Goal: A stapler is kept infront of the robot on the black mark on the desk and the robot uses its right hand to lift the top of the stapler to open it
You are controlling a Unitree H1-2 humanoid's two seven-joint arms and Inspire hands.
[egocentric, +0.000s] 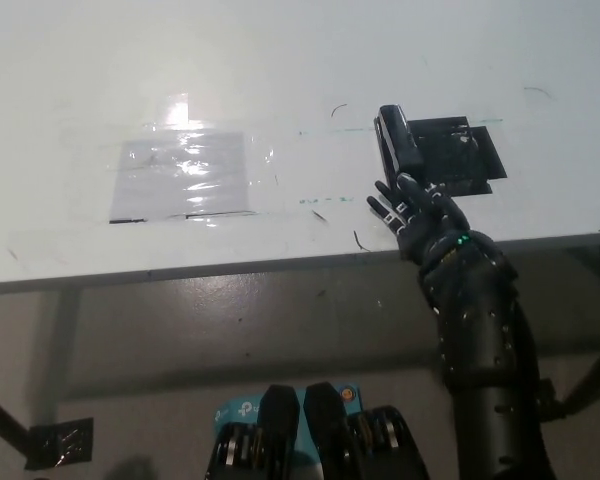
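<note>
On the white counter (pixel 280 70), right of centre, the black right hand (pixel 420 215) reaches up from the near edge, its arm rising from the lower right of the head view. The fingers (pixel 385 210) are spread apart and extended toward the far side; the hand holds nothing. The uppermost fingertips lie at the near end of the stapler (pixel 398 142); whether they actually touch it cannot be determined, as black meets black at that point.

The stapler is a dark, elongated body lying on the left portion of the black mark (pixel 460 155), overlapping the mark's left edge. Its long axis runs roughly from near to far, tilted slightly, with the far end toward the top of the view. Whether its top is raised or closed cannot be read from above.

The black mark is a roughly square patch that extends to the right of the stapler. Left of the stapler, well apart, a glossy clear tape patch (pixel 180 178) lies flat on the counter, reflecting light. Open white surface lies between the tape patch and the stapler, and beyond the stapler on the far side. The counter's near edge (pixel 230 268) runs across the view just below the hand's wrist. The black left hand is barely in view at the left edge.
</note>
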